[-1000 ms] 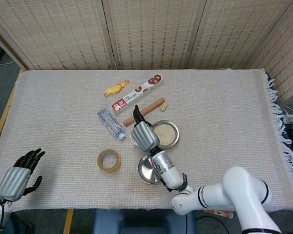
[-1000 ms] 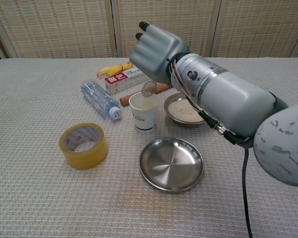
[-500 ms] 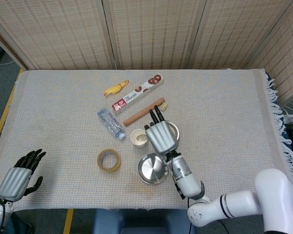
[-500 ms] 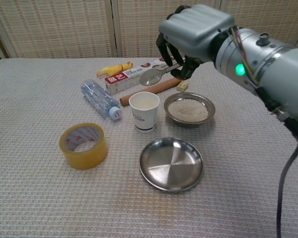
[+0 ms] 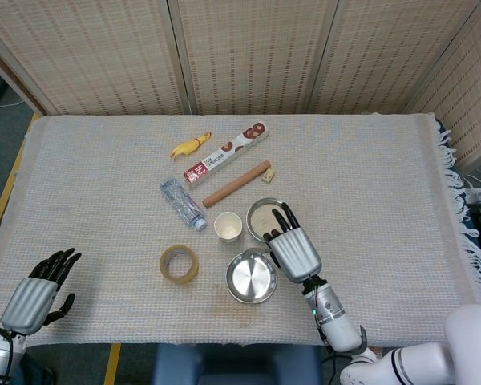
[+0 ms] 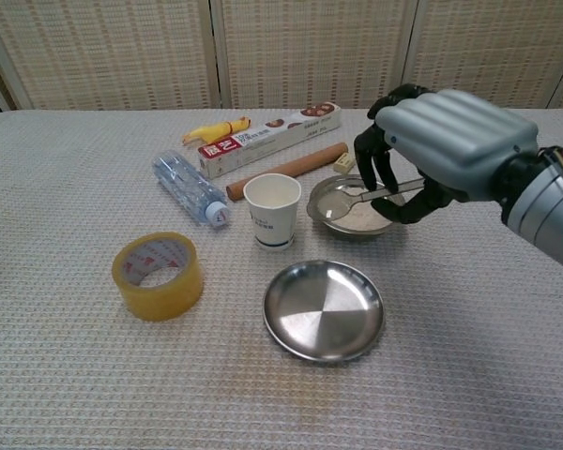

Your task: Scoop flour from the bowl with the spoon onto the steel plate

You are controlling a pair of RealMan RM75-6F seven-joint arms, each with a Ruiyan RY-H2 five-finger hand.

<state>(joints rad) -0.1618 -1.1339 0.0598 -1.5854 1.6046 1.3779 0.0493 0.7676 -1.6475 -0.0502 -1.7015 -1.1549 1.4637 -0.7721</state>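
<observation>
Spoon [image 6: 361, 194]: thin metal, light, stiff, likely slick. Handle pinched in the right robot hand [image 6: 443, 150]; spoon's tip is in the air, clear of the flour [image 6: 357, 214] inside the bowl [image 6: 321, 193]. Flour is loose powder and will spill if tilted; best held far back on the handle and kept level. Scoop load: cannot tell, partly hidden. Steel plate [image 6: 325, 310] lies empty, just in front of the bowl on the desk [image 6: 94, 375]. Left robot hand [image 5: 40, 290] holds nothing, fingers apart.

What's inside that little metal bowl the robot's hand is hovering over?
The bowl holds pale flour, with the tip of the spoon in the air, clear of it. The right hand, holding the spoon, covers the bowl's far right side, so what lies there cannot be seen.
</observation>
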